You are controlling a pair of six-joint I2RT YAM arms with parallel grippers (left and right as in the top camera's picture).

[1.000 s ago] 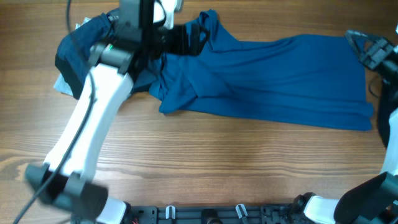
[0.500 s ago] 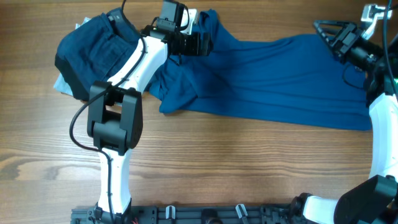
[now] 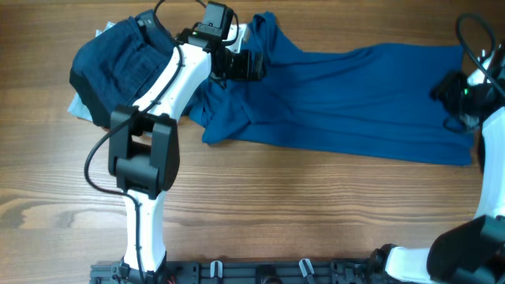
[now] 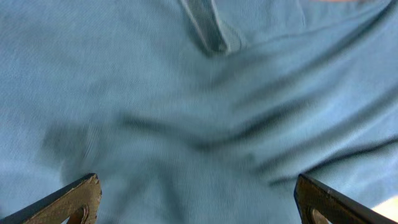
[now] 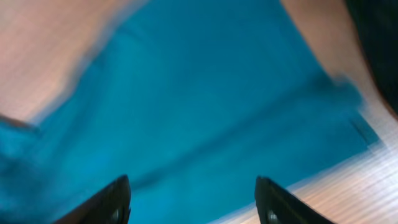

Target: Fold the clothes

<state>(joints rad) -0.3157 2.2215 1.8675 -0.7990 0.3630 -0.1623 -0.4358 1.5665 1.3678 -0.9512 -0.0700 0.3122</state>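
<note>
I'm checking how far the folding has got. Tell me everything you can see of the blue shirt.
The blue shirt is a soft, knit-looking cobalt garment, spread unfolded and wrinkled across the wooden table, its length running left to right. A placket strip shows at the bunched left end, where the open left gripper hovers. The open right gripper hangs over the right edge. Neither appears to grip it. Dark denim lies beside its left end.

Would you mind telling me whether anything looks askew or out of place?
The blue shirt is rumpled, its collar end bunched into folds; dark denim sits heaped beside it. Nothing looks damaged.
</note>
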